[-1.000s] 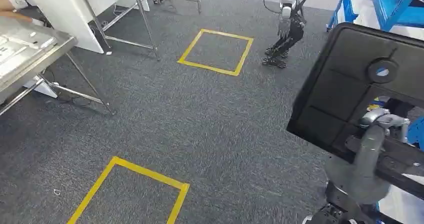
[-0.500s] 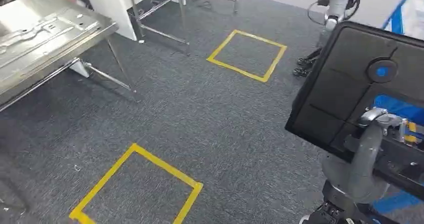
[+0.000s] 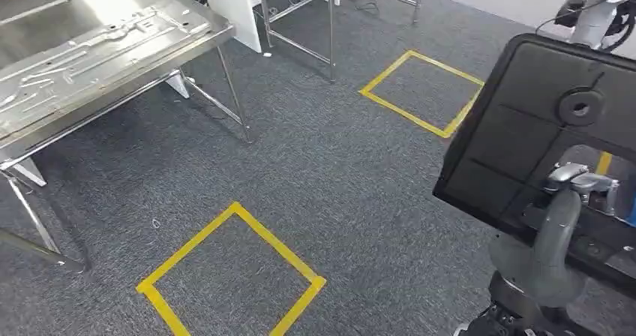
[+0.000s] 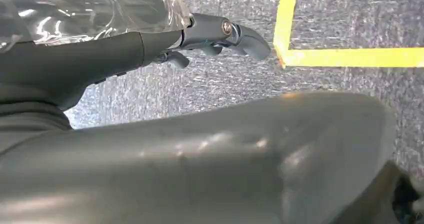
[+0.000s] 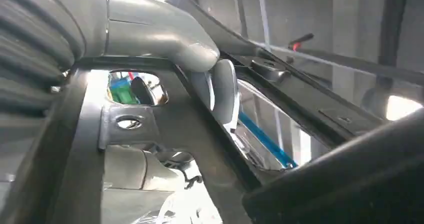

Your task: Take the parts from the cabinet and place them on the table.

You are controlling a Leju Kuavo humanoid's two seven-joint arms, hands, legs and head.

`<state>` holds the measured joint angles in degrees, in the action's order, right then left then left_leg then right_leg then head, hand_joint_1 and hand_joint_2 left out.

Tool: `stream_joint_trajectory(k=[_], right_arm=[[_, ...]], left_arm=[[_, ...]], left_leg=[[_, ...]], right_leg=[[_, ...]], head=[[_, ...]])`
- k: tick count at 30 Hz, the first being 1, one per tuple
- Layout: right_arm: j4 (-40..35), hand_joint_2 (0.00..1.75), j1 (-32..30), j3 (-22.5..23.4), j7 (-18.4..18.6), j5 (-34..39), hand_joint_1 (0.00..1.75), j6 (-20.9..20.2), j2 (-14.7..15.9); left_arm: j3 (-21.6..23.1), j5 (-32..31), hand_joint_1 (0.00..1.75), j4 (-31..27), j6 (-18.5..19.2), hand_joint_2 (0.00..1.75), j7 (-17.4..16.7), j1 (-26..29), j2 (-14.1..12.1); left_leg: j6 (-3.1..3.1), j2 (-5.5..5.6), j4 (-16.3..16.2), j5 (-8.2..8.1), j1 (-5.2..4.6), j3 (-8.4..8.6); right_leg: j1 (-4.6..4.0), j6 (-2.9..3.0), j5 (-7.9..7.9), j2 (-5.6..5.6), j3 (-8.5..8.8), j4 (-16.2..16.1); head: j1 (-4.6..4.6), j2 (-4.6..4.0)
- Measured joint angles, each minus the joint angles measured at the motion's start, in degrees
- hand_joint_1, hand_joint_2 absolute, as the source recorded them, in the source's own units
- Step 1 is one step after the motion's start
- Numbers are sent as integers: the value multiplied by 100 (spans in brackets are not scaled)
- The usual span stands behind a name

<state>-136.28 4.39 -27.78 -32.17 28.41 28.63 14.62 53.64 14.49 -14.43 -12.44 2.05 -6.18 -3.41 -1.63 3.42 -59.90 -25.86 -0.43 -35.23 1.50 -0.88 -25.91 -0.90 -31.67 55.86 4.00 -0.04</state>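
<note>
beside steel table (image 3: 112, 43), yellow floor squares (image 3: 232, 276).

The right hand (image 5: 200, 69) grips a black panel (image 3: 540, 126), thumb pressed over its edge, the silver forearm rising below it. The left hand (image 4: 220, 34) hangs over the floor, fingers (image 4: 250, 41) seemingly loose and holding nothing.
</note>
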Motion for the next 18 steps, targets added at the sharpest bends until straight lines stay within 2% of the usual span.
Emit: stream_joint_trajectory(k=[1,2,3,4,5,6,7,8,9,10,12,13,14,15,16,17,18], right_arm=[[0,175,-9,0,-6,-2,175,0,0],[0,175,-24,0,-11,0,175,2,0],[0,175,-30,0,-11,0,175,2,0],[0,175,-37,0,-11,2,175,2,0],[0,175,-39,0,-11,2,175,2,-2],[0,175,-39,0,-13,2,175,2,-2],[0,175,-39,2,-15,2,175,4,-2],[0,175,-39,2,-13,2,175,4,-2],[0,175,-44,2,-17,-2,175,11,-2],[-2,175,-51,7,-28,-2,175,20,-2],[-2,175,-56,9,-33,-4,175,22,-2],[-2,175,-52,11,-35,-4,175,22,-2],[-4,175,-69,30,-39,-4,175,26,-2],[-4,175,-67,33,-39,-4,175,37,-2],[-7,175,-79,35,-42,-7,175,39,-2],[-4,175,-99,50,-41,-2,175,50,0],[-4,175,-115,52,-44,-2,175,57,0]], left_arm=[[2,-2,0,0,2,0,-11,-24,0],[4,-7,0,0,2,0,-22,-41,0],[7,-7,0,0,2,0,-28,-42,0],[9,-6,0,0,2,0,-37,-31,0],[11,-7,0,0,0,0,-39,-16,0],[11,-7,0,0,2,0,-42,-9,0],[13,-6,0,0,-2,0,-42,-12,-4],[15,-7,0,0,-9,0,-39,-21,-7],[15,-6,0,0,-13,0,-35,-46,-9],[15,-7,0,-2,-20,0,-28,-47,-7],[17,0,0,0,-26,0,-26,-38,-9],[20,2,0,0,-28,0,-26,-28,-11],[22,2,0,0,-35,0,-26,-3,-9],[26,0,0,0,-35,0,-26,-18,-11],[31,2,0,0,-44,0,-24,-52,-11],[42,2,0,0,-46,0,-24,-65,-11],[52,2,0,0,-50,0,-24,-73,-11]], left_leg=[[31,-142,-458,-219,15,-235],[52,-215,-945,-414,28,-489],[67,-247,-1336,-535,38,-702],[74,-259,-1485,-511,49,-800],[74,-273,-1281,-363,55,-716],[67,-305,-867,-142,55,-499],[46,-389,-321,103,50,-218],[-2,-630,195,295,19,65],[-34,-821,424,270,-45,167],[-57,-726,431,280,-53,156],[-102,-611,420,249,-76,137],[-139,-540,474,263,-58,177],[-173,-477,520,299,3,247],[-214,-414,532,300,17,260],[-239,-356,531,306,23,265],[-250,-279,531,301,22,269],[-257,-190,527,296,20,267]], right_leg=[[-19,18,-12,71,10,0],[-30,31,-28,165,16,0],[-34,36,-44,245,22,1],[-35,33,-61,334,34,1],[-35,28,-77,409,52,1],[-35,21,-95,479,78,1],[-35,4,-116,548,111,1],[-40,-16,-139,605,149,0],[-81,-62,-178,672,175,10],[-75,-91,-195,715,188,0],[-67,-146,-226,824,244,-30],[-82,-183,-247,888,295,-48],[-33,-214,-297,638,300,18],[-34,-219,-456,355,193,266],[-32,-226,-683,214,-35,716],[-34,-241,-881,146,-295,1198],[-33,-258,-1017,126,-557,1646]], head=[[0,2],[0,0],[0,0],[2,0],[4,0],[4,0],[4,0],[4,2],[2,0],[-5,0],[-5,0],[-2,0],[-11,0],[-11,0],[-27,2],[-37,0],[-40,0]])
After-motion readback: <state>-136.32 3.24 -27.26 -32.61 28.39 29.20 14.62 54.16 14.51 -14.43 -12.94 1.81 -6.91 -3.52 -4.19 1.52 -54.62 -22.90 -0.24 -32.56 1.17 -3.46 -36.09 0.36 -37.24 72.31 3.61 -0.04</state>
